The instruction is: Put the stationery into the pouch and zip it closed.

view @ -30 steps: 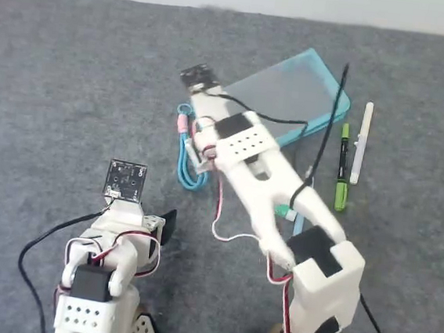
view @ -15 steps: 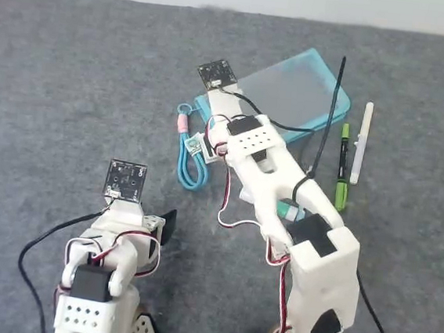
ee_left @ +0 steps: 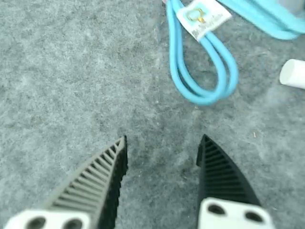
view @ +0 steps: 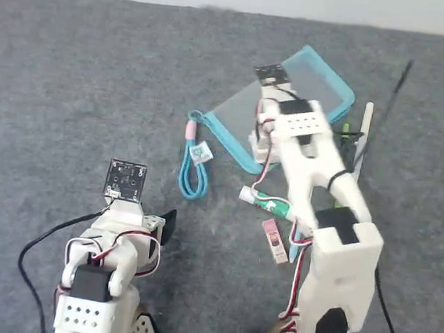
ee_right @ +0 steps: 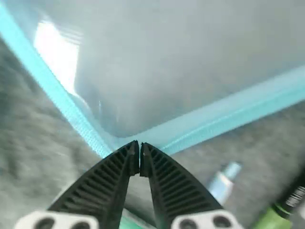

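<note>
One pouch [ee_right: 181, 62] corner between right jaws

pouch [view: 239, 115] clear w/ turquoise trim; strap [ee_left: 202, 98] blue, pink end, white tag [view: 201, 153]. white pen [view: 366, 117], green pen [ee_right: 275, 218]. tube [view: 264, 202] white/green; stick [view: 275, 241] pink. bench [view: 73, 81] speckled grey. left gripper [ee_left: 164, 143] & right gripper [ee_right: 139, 145] black, ribbed; arms [view: 316, 168] white.
</note>
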